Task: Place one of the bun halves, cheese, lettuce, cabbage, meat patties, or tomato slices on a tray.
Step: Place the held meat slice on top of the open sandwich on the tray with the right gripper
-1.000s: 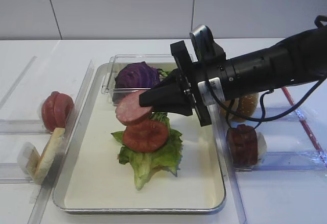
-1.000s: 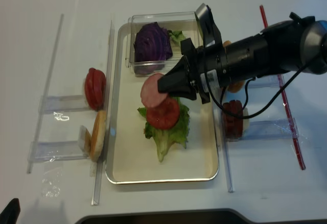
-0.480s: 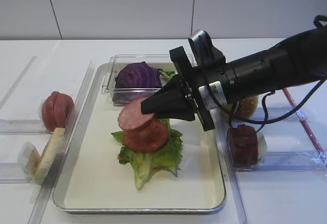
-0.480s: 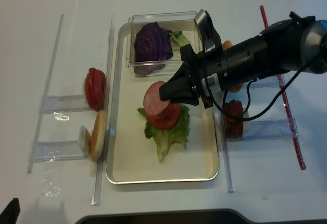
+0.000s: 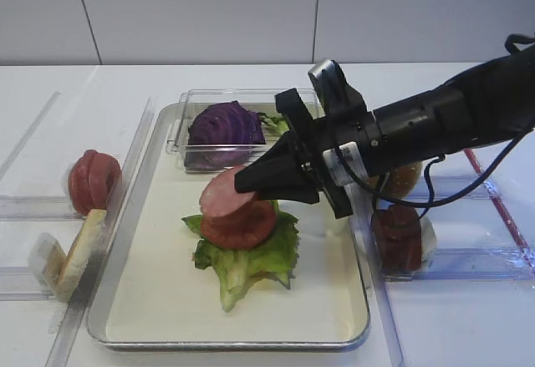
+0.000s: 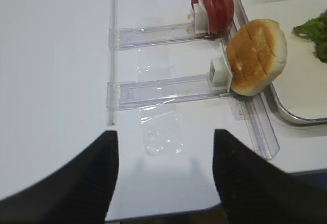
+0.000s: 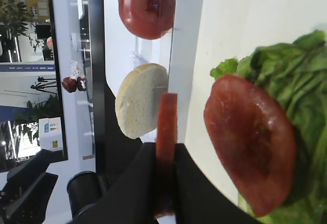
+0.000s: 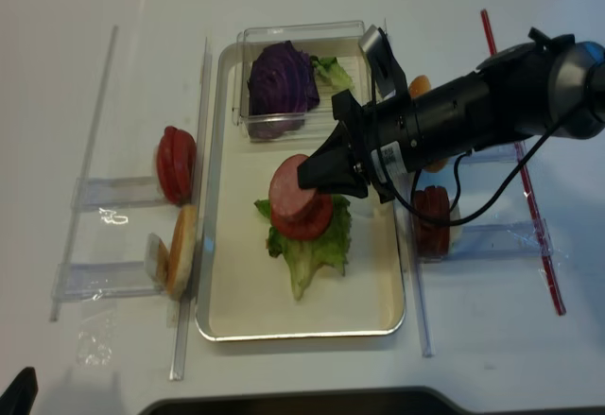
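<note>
Jaws pinching a meat patty (image 5: 227, 191), right arm (image 5: 435, 120) stretches leftward over tray (image 5: 150, 283).

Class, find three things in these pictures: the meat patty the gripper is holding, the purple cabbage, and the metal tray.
meat patty (image 5: 224, 191), front high view, on its pink face.
cabbage (image 5: 224, 129), front high view, middle of the wedge.
tray (image 8: 248, 306), overhead view, on its bare cream floor.

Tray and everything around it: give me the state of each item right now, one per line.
right gripper: shut on meat patty, over the stack.
meat patty: gripped at its edge, tilted, above the tomato slice.
tomato slice: lying flat on the lettuce.
lettuce: spread on the tray.
tray: holds the stack and clear box.
cabbage: sitting in the clear box.
bun half: standing on edge in its rack.
left gripper: open, empty.
</note>
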`<state>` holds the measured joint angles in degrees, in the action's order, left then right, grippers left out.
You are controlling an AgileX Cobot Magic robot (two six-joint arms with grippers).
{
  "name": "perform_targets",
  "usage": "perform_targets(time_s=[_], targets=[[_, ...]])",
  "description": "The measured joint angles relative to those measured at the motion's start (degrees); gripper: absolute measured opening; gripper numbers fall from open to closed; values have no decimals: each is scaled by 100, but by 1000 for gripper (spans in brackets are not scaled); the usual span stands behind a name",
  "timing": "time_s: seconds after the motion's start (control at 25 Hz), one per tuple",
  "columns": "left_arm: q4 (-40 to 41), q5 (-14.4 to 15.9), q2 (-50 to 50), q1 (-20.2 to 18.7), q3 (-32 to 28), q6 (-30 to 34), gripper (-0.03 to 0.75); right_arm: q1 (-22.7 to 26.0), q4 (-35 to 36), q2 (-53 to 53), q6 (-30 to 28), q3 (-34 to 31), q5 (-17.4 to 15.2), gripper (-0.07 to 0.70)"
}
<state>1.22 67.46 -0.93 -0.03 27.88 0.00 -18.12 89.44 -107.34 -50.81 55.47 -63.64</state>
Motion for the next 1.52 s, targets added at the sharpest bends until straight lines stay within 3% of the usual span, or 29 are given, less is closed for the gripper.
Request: perform_targets(time_s=[0.68, 1.16, 1.36, 1.52], targets=[[0, 0, 0, 0, 0, 0, 417, 0, 92, -348, -226, 0, 174, 111], [0, 0, 0, 0, 0, 0, 417, 0, 68, -394, -255, 0, 115, 118], [0, 0, 0, 0, 0, 0, 417, 0, 68, -394, -251, 0, 131, 308], [0, 0, 0, 0, 0, 0, 417, 0, 80, -394, -228, 0, 145, 365]])
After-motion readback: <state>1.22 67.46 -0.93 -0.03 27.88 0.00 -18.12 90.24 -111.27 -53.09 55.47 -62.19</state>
